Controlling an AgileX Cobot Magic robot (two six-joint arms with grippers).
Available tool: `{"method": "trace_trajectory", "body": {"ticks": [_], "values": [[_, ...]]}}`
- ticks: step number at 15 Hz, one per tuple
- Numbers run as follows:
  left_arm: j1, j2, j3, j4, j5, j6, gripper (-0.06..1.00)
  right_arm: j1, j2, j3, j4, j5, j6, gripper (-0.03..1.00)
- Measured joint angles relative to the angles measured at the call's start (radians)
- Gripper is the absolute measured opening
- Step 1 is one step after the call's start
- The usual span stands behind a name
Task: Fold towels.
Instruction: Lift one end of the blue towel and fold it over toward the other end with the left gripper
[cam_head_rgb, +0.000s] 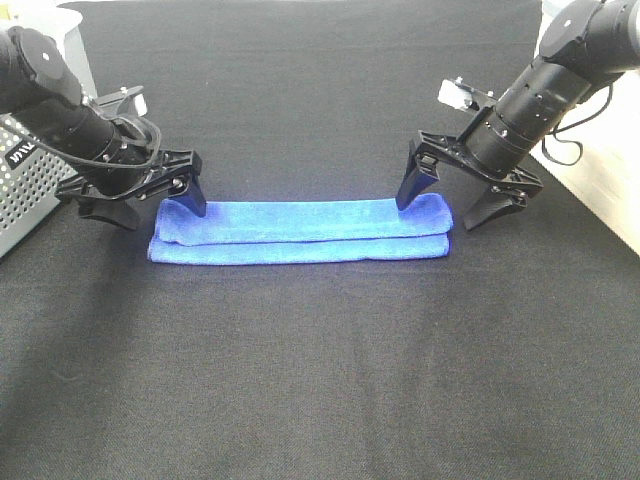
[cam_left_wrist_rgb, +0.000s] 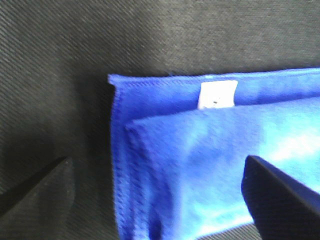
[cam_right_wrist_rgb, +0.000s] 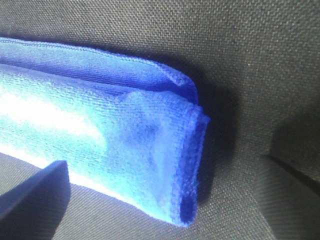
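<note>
The blue towel lies folded in a long strip on the black tabletop, its long axis running side to side. The left gripper straddles its left end and the right gripper its right end, both spread wide and holding nothing.

Black woven cloth covers the whole work surface, with a coarse weave showing in both wrist views. At 9 o'clock, a pale grey perforated metal panel runs off the edge and carries a small dark label with unreadable white lettering. At 11 o'clock, a white object is partly cut off. At 3 o'clock, a pale beige strip lies beyond the cloth's edge.
</note>
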Motion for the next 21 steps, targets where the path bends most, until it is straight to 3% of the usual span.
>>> {"method": "trace_trajectory", "body": {"ticks": [4, 7, 8, 10, 11, 14, 17, 19, 21], "values": [[0.0, 0.033, 0.0, -0.031, -0.031, -0.001, 0.83, 0.0, 0.0, 0.0, -0.001, -0.036, 0.0, 0.94], [-0.002, 0.056, -0.005, -0.066, -0.029, -0.001, 0.68, 0.0, 0.0, 0.0, 0.0, -0.053, 0.0, 0.94], [-0.002, 0.063, -0.005, -0.07, -0.029, -0.001, 0.57, 0.0, 0.0, 0.0, 0.0, -0.054, 0.0, 0.94], [-0.002, 0.067, -0.005, -0.069, -0.032, -0.001, 0.14, 0.0, 0.0, 0.0, 0.001, -0.054, 0.0, 0.94], [-0.005, 0.067, -0.005, -0.063, -0.032, -0.001, 0.06, 0.0, 0.0, 0.0, 0.001, -0.054, 0.0, 0.94], [-0.005, 0.058, -0.005, -0.04, -0.026, -0.003, 0.05, 0.0, 0.0, 0.0, 0.002, -0.057, 0.042, 0.94], [0.022, -0.023, -0.027, 0.087, 0.054, -0.053, 0.05, 0.0, 0.0, 0.0, 0.001, -0.055, 0.052, 0.94], [0.026, -0.085, -0.089, 0.228, 0.178, -0.122, 0.05, 0.0, 0.0, 0.0, 0.003, -0.055, 0.06, 0.94], [-0.013, -0.13, -0.206, 0.276, 0.333, -0.195, 0.05, 0.0, 0.0, 0.0, 0.014, -0.043, 0.085, 0.94]]}}
